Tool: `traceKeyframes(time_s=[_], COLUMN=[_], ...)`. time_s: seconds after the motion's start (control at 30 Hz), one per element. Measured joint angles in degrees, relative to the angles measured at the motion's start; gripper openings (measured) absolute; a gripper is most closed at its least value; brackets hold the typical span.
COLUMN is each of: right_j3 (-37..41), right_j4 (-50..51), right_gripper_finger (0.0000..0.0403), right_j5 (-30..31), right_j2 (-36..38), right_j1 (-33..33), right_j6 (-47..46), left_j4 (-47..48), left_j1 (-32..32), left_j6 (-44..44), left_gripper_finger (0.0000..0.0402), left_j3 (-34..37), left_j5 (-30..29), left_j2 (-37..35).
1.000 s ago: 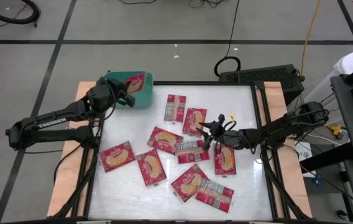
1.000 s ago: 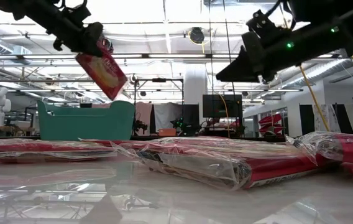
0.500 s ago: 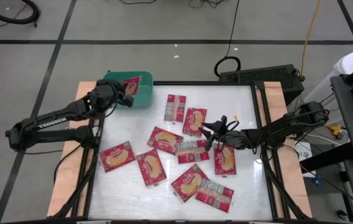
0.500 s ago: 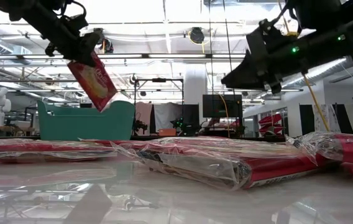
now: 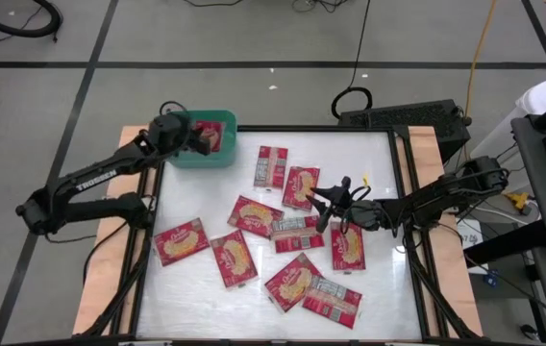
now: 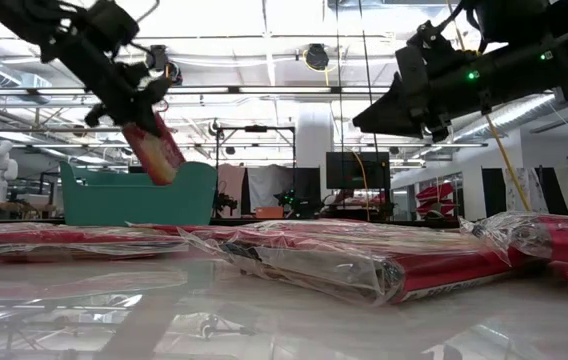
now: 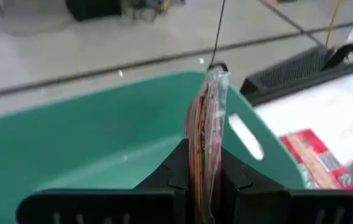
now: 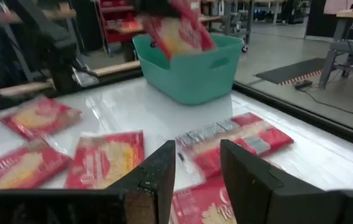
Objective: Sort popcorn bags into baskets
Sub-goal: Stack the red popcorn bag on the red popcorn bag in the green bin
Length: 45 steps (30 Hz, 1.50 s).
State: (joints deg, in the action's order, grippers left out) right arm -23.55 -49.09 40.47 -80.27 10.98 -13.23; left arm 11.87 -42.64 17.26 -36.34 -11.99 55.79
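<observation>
The left gripper (image 5: 199, 140) is over the teal basket (image 5: 217, 157) at the far left corner of the desk (image 5: 379, 288). Its fingers are closed tight on a red popcorn bag (image 6: 156, 150), which hangs tilted with the lower end just inside the basket rim. From the left wrist, the bag (image 7: 206, 143) stands edge-on between the fingers, above the basket's inside. The right gripper (image 5: 323, 207) is above the middle of the desk, over the loose bags (image 5: 292, 281); its fingers (image 8: 156, 168) are partly open and hold nothing. Nine other bags lie flat on the desk, some overlapping.
</observation>
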Motion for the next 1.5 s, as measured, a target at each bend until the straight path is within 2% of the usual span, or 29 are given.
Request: traceKeyframes(time_s=[0.13,0.33,0.47,0.93,1.07,1.2,1.3,1.5], right_j3=[0.0,0.0,0.0,0.0,0.0,0.0,0.0,0.0], right_j4=[-5.4,-3.7,-1.1,-0.7,-0.8,-0.8,-0.8,-0.8], right_gripper_finger=[0.0121,0.0121,0.0121,0.0121,0.0121,0.0121,0.0121,0.0121], right_j5=[-0.2,-0.3,-1.4,-3.3,-3.3,-3.2,-3.2,-3.1], right_j2=[0.0,0.0,0.0,0.0,0.0,0.0,0.0,0.0], right_j1=[0.0,0.0,0.0,0.0,0.0,0.0,0.0,0.0], right_j6=[5.3,12.5,12.5,12.4,12.4,12.4,12.4,11.2], left_j4=[0.0,-0.1,0.4,3.0,2.9,2.6,0.0,1.8], left_j1=[-0.5,-0.5,-0.8,-4.8,-5.5,-6.2,-6.3,-6.2], left_j6=[2.2,7.3,8.3,4.8,3.2,2.7,-0.8,-5.7], left_gripper_finger=[0.0024,0.0038,0.0053,0.0061,0.0088,0.0133,0.0163,0.0196], left_j3=[0.0,0.0,0.0,0.0,0.0,0.1,-0.2,-5.4], left_j5=[0.6,-0.2,-1.6,-3.8,-4.6,-5.2,-5.3,-4.7], left_j2=[4.1,6.5,7.0,6.9,6.9,6.9,6.9,5.9])
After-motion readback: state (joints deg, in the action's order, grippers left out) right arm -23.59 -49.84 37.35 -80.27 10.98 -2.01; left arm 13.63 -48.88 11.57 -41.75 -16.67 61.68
